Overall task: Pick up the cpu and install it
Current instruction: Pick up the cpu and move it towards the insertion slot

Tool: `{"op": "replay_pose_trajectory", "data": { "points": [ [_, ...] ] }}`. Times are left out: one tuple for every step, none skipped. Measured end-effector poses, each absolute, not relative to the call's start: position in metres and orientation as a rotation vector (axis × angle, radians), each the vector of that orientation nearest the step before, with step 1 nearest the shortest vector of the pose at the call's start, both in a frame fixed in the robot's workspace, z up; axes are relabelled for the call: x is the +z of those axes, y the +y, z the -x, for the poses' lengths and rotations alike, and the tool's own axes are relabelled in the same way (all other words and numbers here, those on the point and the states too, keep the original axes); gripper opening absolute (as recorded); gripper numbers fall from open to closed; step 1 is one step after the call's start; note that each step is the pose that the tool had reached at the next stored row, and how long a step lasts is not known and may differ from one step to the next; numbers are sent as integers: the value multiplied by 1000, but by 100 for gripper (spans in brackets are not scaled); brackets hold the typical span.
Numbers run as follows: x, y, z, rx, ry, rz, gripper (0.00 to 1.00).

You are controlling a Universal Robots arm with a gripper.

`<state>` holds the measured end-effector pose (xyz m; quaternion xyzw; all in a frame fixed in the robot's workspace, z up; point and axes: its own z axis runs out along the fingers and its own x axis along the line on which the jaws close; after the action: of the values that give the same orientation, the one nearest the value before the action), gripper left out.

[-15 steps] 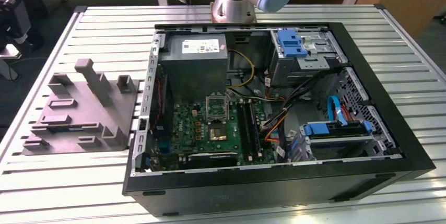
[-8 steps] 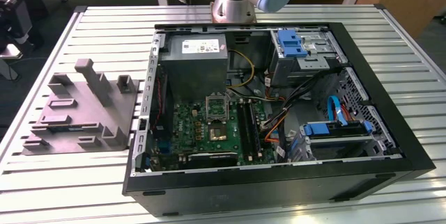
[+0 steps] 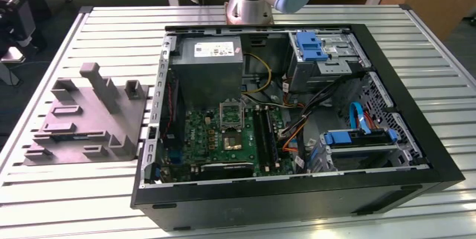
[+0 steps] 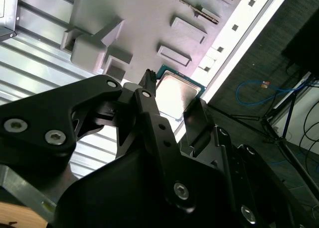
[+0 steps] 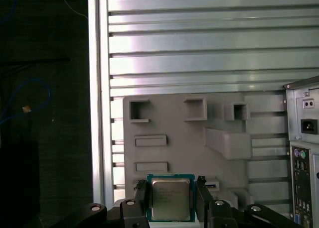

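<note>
The small, flat, square cpu (image 5: 170, 200), with its silvery-grey metal top and thin greenish rim, sits between the 2 black fingers (image 5: 142, 195) of the black metal gripper (image 5: 171, 184). In both wrist views the fingers press against 2 opposite edges of the chip, so the pincer is pinching it rather than standing spread around it. In the second wrist view the cpu (image 4: 177, 93) looks large against the grey moulded plastic tray (image 4: 149, 19) beyond it. From that I judge it is held above the tray, not resting in a recess.

The exterior view shows the tray (image 3: 82, 122) lying on the silver slatted metal table (image 3: 74, 205), just beside the open black computer case (image 3: 416, 138), on the exterior view's left. Inside the case the green motherboard (image 3: 200, 138) carries a silver-framed rectangular socket (image 3: 232, 137). Its centre looks dark, with no silvery lid in it.

The pick-up half of the task therefore seems done. The install half is not: the chip hangs over the tray side of the table, well apart from the socket, and it has yet to be carried to the case and seated.
</note>
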<state>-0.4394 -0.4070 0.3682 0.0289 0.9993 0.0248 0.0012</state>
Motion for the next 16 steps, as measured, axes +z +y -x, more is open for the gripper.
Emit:
{"op": "replay_pose_trajectory", "data": {
  "points": [
    [368, -407, 439, 78, 3137, -91, 47],
    [368, -407, 439, 78, 3137, -91, 47],
    [368, -407, 439, 78, 3137, -91, 47],
    [368, -407, 438, 78, 3137, -91, 47],
    [368, -407, 438, 78, 3137, -91, 47],
    [368, -407, 438, 78, 3137, -91, 47],
    [368, -407, 438, 78, 3137, -91, 47],
    [368, -407, 437, 78, 3137, -91, 47],
    [368, -407, 437, 78, 3137, -91, 47],
    [368, -407, 437, 78, 3137, -91, 47],
    [368, -407, 437, 78, 3137, -91, 47],
    [368, -407, 436, 78, 3137, -91, 47],
    [368, -407, 436, 78, 3137, -91, 47],
    [368, -407, 436, 78, 3137, -91, 47],
    [368, -407, 436, 78, 3137, -91, 47],
    [368, -407, 435, 78, 3137, -91, 47]
  ]
}}
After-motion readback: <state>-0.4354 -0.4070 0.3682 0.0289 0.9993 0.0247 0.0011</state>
